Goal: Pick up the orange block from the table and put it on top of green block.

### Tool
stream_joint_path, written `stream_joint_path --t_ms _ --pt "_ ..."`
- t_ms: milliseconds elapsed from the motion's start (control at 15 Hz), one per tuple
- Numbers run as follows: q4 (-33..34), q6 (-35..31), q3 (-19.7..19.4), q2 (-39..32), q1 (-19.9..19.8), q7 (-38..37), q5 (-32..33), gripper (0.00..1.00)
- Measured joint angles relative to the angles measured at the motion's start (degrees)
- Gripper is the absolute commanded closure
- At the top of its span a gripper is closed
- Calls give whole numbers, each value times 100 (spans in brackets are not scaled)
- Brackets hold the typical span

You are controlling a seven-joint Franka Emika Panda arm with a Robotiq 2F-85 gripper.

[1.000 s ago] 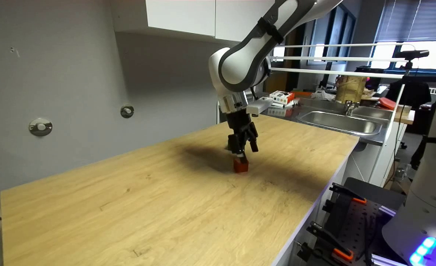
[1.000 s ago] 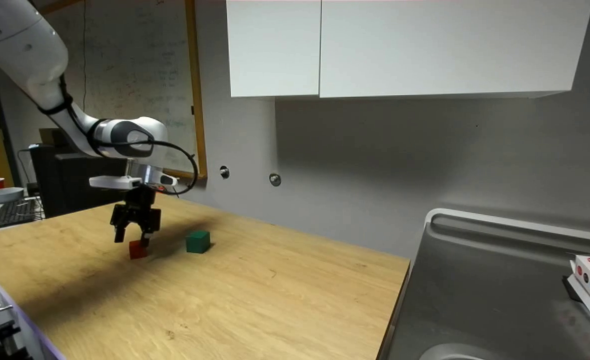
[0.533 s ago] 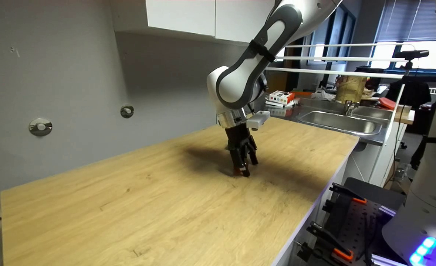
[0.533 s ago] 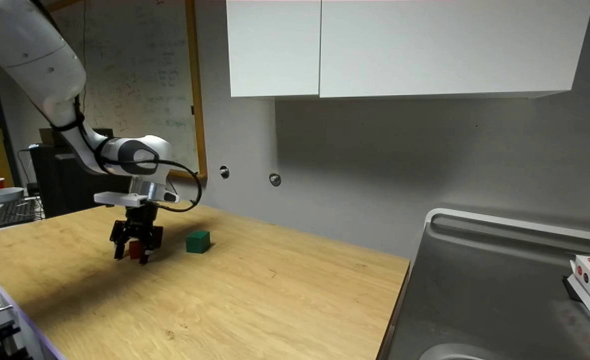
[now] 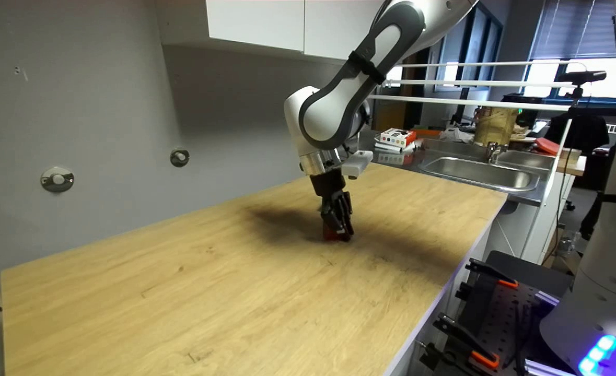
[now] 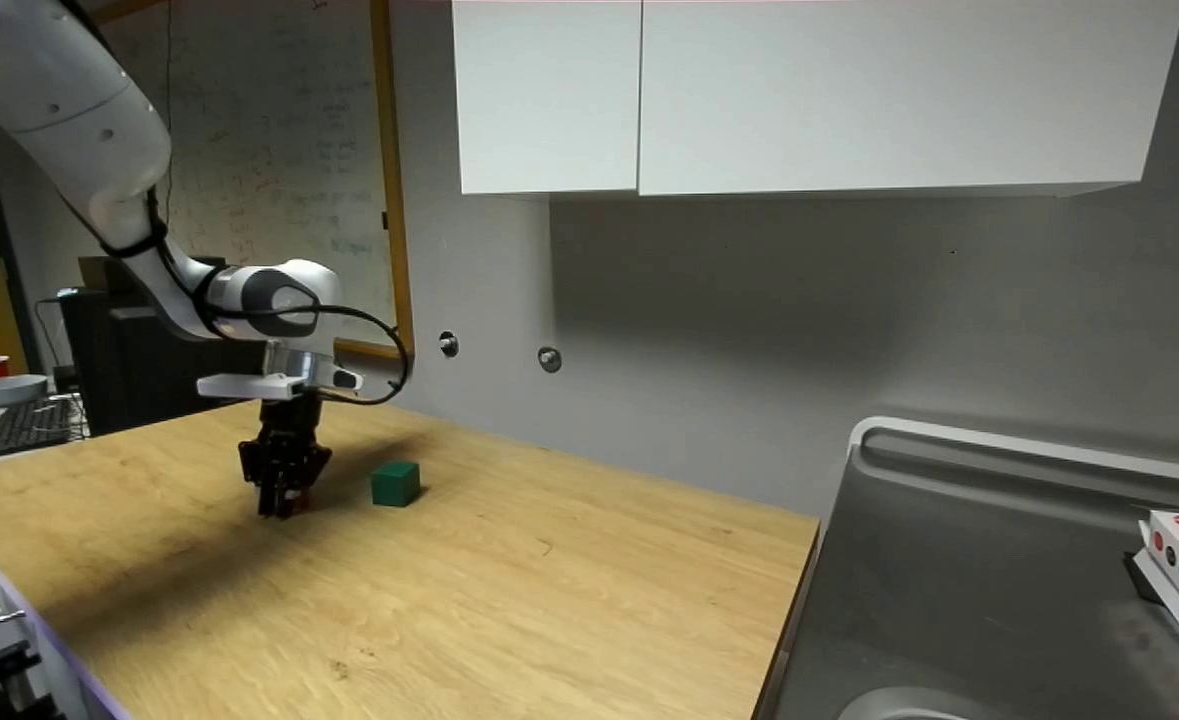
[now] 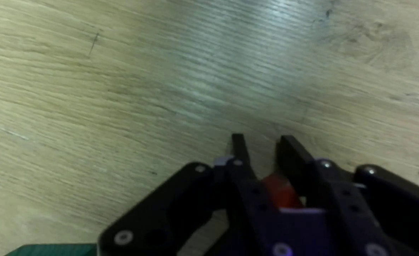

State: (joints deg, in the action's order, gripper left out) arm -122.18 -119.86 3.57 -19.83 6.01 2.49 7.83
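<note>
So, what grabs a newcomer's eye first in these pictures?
Probably the big white-and-grey robot arm bent over the light wooden tabletop. Low down, its black two-fingered gripper partly hides a small red-orange cube; to their right in an exterior view stands a dark green cube.

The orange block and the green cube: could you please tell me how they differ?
The orange block is red-orange, the green cube dark green. In an exterior view, the claw hides most of the block, while the cube is unobstructed. Both show only partly in the wrist view.
</note>
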Motion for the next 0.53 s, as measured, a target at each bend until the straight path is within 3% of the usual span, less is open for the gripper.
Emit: stream_joint_path --t_ms 267,333,400,533 --pt "61 6 1 -31 29 0 54 99" --pt "74 6 1 -40 29 0 62 74" --pt "93 6 1 -50 29 0 67 74" --pt "142 6 1 -76 29 0 73 60"
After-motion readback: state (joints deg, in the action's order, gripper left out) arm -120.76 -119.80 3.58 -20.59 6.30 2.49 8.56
